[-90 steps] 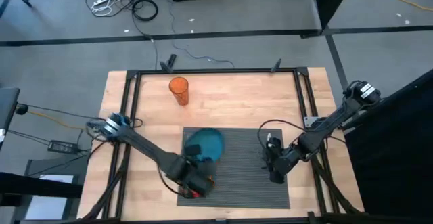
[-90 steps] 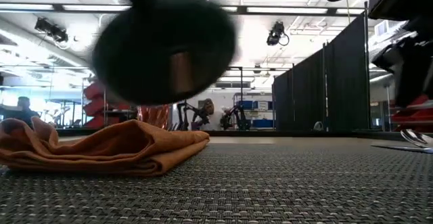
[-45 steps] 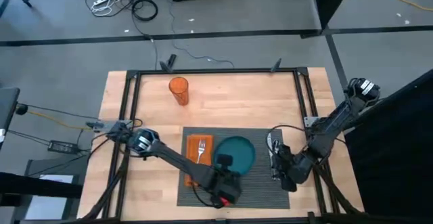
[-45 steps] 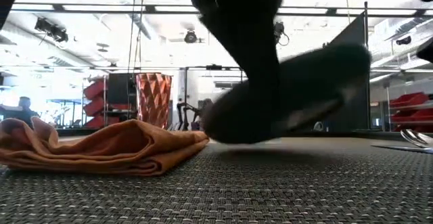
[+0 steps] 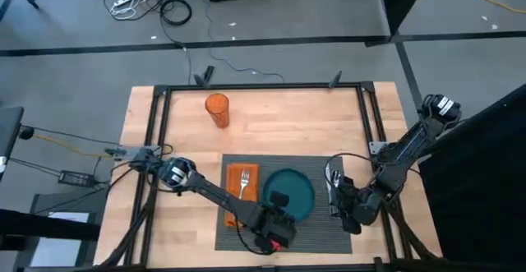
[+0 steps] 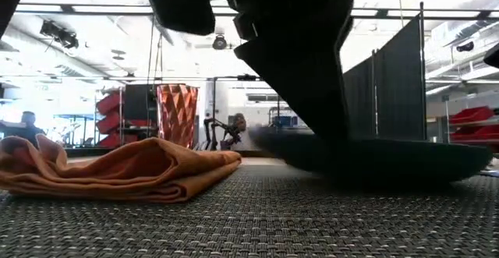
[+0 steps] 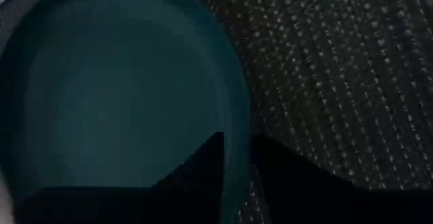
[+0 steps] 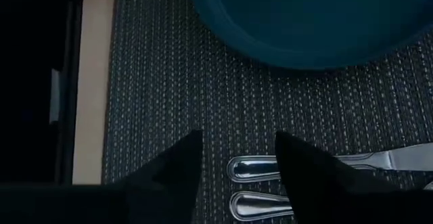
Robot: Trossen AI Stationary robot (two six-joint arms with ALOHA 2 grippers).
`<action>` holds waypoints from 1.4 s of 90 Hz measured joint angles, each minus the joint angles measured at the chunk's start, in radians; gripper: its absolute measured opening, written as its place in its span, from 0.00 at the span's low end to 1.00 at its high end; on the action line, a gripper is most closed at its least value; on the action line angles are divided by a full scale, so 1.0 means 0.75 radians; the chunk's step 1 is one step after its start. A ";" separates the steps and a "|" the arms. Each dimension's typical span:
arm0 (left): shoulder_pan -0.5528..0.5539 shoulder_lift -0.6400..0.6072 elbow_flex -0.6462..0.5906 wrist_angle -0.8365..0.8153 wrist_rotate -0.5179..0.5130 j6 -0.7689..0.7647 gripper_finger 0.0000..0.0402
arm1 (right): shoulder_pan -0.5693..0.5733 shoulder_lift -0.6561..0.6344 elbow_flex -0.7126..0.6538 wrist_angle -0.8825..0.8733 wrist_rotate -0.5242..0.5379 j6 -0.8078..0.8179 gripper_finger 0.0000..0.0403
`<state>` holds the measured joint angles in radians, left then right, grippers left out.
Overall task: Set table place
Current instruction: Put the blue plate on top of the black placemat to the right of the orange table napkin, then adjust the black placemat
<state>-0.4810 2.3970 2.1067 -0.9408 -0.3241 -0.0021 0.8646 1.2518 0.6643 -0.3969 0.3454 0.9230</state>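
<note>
Lying flat near the bench's (image 5: 271,116) front edge, the ribbed dark grey placemat (image 5: 316,163) carries a teal plate (image 5: 297,191) — its rim pinched by the left tool (image 7: 235,158). Right tool (image 8: 237,158) hovers spread, empty — cutlery (image 8: 270,168) partly hidden.

A dark grey placemat (image 5: 329,167) with fine ribbed stripes lies on the light wooden counter (image 5: 279,120), which has a thin black frame. The plate (image 5: 297,191) is teal. The napkin (image 5: 236,183) is orange, the cup (image 5: 217,109) a deeper orange, and the cutlery (image 8: 318,166) shiny silver.
</note>
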 joint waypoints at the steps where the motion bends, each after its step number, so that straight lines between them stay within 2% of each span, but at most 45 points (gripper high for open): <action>1: 0.001 0.000 0.000 -0.004 0.000 0.000 0.24 | 0.000 0.000 0.000 0.000 0.000 0.000 0.41; 12: 0.007 -0.007 0.051 -0.117 -0.002 -0.055 0.37 | 0.000 0.000 0.000 0.002 -0.005 -0.011 0.41; 20: -0.023 -0.020 0.150 -0.298 -0.027 -0.169 0.41 | 0.000 0.001 0.000 0.036 -0.008 -0.014 0.41; 31: -0.106 -0.040 0.223 -0.552 -0.049 -0.340 0.41 | 0.000 0.052 0.001 0.179 -0.003 -0.068 0.41; 49: -0.167 -0.128 0.135 -0.643 -0.065 -0.546 0.38 | 0.000 0.235 0.009 0.350 -0.056 -0.125 0.38; 57: -0.180 -0.182 0.023 -0.663 -0.063 -0.641 0.36 | 0.000 0.319 0.042 0.349 -0.077 -0.119 0.36; 66: -0.190 -0.282 -0.174 -0.617 -0.055 -0.745 0.34 | 0.000 0.398 0.093 0.312 -0.083 -0.126 0.33; 82: -0.209 -0.539 -0.637 -0.334 0.000 -0.899 0.28 | -0.029 0.496 0.189 0.088 -0.082 -0.127 0.29; 95: -0.205 -0.724 -0.991 -0.080 0.038 -0.964 0.22 | -0.067 0.518 0.214 0.033 -0.081 -0.137 0.27; 114: -0.195 -0.769 -1.339 0.257 0.089 -0.956 0.17 | -0.126 0.535 0.214 0.035 -0.083 -0.174 0.26; 126: -0.186 -0.779 -1.431 0.394 0.084 -0.952 0.15 | -0.162 0.562 0.218 0.041 -0.102 -0.190 0.26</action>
<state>-0.6202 1.8130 1.0338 -0.6455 -0.2607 -0.7162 0.7428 1.6733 0.8276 -0.3661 0.2691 0.7803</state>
